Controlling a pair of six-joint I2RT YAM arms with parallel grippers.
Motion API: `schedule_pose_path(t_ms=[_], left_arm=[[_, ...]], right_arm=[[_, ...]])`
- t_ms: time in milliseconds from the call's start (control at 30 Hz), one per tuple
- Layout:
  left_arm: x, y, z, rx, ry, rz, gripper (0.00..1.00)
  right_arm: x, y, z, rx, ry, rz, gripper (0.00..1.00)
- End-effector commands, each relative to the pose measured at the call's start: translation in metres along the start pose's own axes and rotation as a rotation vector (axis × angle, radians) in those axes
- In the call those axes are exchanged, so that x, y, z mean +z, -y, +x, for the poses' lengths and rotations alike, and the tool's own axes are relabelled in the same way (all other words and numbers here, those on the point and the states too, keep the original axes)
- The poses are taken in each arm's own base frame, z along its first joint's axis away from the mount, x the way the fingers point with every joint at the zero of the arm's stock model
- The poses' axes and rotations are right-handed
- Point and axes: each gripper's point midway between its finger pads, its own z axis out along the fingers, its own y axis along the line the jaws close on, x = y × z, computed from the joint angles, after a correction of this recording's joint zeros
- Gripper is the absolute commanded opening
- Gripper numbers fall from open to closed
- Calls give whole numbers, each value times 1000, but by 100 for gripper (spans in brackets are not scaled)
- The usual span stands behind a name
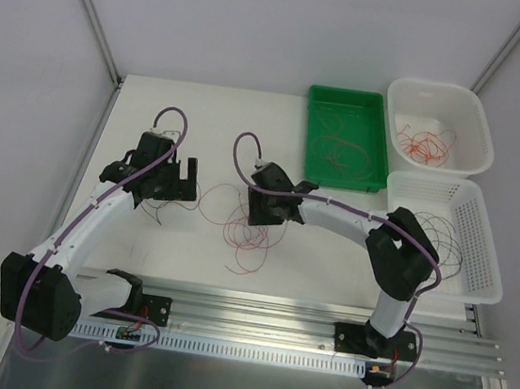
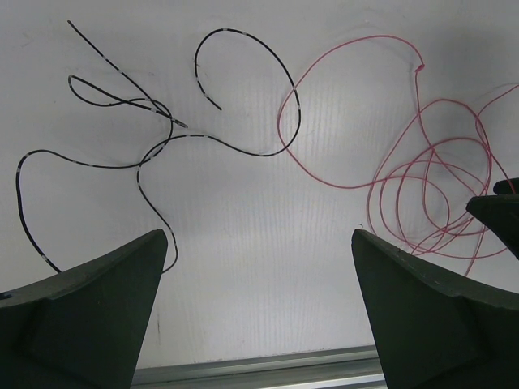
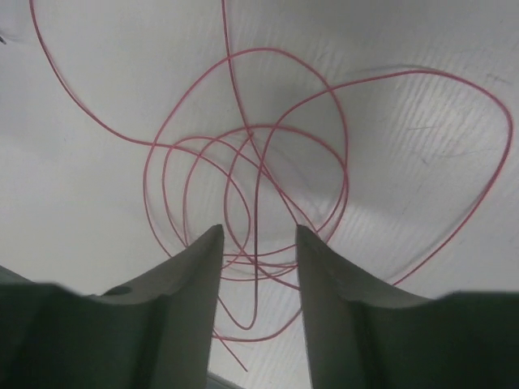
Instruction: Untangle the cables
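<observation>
Overhead view of a white counter (image 1: 223, 105) with two robot arms mounted along the bottom edge of the frame. Lower centre, the right claw (image 3: 258, 235) hangs low over a loose coil of red cable (image 3: 251, 134). Its wrist camera shows the two fingers drawn in to a narrow gap, with several red loops running through that gap but none visibly pinched. To the left, the left claw (image 2: 259, 308) hovers with its fingers spread wide and holds nothing. Just beyond it a black cable (image 2: 158, 146) wanders in open curves across the counter. At the centre right of the left wrist view, one black curve appears to cross the outermost red loop, so the two seem still linked there. Farther back, on the right of the overhead frame, a nearer white basket (image 1: 482, 279) holds dark cables (image 1: 435, 237). Above it, a farther white basket (image 1: 479, 112) holds red-orange cables (image 1: 423, 143). A green tray (image 1: 321, 102) at upper centre holds faint thin loops (image 1: 336, 152). The step in hand looks like taking hold of the red coil so it can be drawn clear of the black cable. The next move probably calls for the fingers to meet on the red strands alone. A slow lift away from the black curve should follow, since such light wire is likely to drag a neighbour along.
</observation>
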Motion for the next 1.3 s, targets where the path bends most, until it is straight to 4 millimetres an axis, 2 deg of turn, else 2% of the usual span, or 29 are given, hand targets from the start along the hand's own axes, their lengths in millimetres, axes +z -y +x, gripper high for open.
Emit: schedule_pose_path(t_ms=[0,67,100,200,233,300,333,367,400,433,467,500,533,600,633,700,733,800,833,933,1033,1100,1133,1167,1233,1267], left_arm=[[2,3,2,0,-12,19,99],[2,3,3,-2,-13,19,99],[2,3,3,0,-15,18,99],[2,3,3,0,-13,19,99],[2,3,3,0,-15,18,99],[2,2,3,-2,-15,18,99],[2,3,3,0,-15,18,99],[2,3,3,0,-16,18,99],[2,3,3,0,-16,18,99],[2,3,3,0,-16,18,99],[2,6,4,-2,-24,38,99],[3,7,5,1,-26,41,99],[2,7,5,0,-25,41,99],[3,7,5,3,-26,41,99],[2,6,5,3,-25,40,99],[3,6,5,1,-28,39,99],[3,6,6,3,-29,40,99],[4,6,6,4,-31,41,99],[4,6,6,4,-33,40,99],[4,5,6,6,-33,36,99],[5,6,7,6,-38,37,99],[5,6,7,6,-40,38,99],[6,6,7,7,-40,37,99],[6,6,8,4,-42,38,99],[6,6,8,7,-44,40,99],[6,7,8,7,-43,42,99]], right_arm=[[-1,-13,-7,18,36,-30,40],[-4,-3,0,-1,28,7,28],[-8,1,0,-11,33,24,17],[-38,21,-8,-84,78,108,1],[-60,29,-11,-106,93,138,1],[-93,41,-31,-154,167,215,1],[-111,54,-32,-210,159,267,1],[-138,61,-45,-223,225,308,1],[-162,59,-61,-233,275,317,1],[-180,69,-61,-284,263,357,1],[-205,74,-70,-296,312,384,1],[-233,70,-88,-294,376,380,1],[-249,74,-90,-311,383,395,1],[-287,78,-106,-342,453,408,1],[-318,74,-121,-334,520,394,1],[-347,79,-134,-359,566,417,1],[-378,76,-149,-341,650,405,1],[-405,82,-164,-354,715,448,1],[-426,82,-175,-335,786,458,1],[-459,82,-196,-324,920,475,1],[-476,88,-218,-295,1029,498,1],[-476,97,-233,-268,1058,506,1],[-468,98,-240,-271,1049,501,1],[-466,110,-246,-252,1048,525,1],[-459,114,-259,-243,1065,512,1],[-450,126,-264,-231,1052,533,1]])
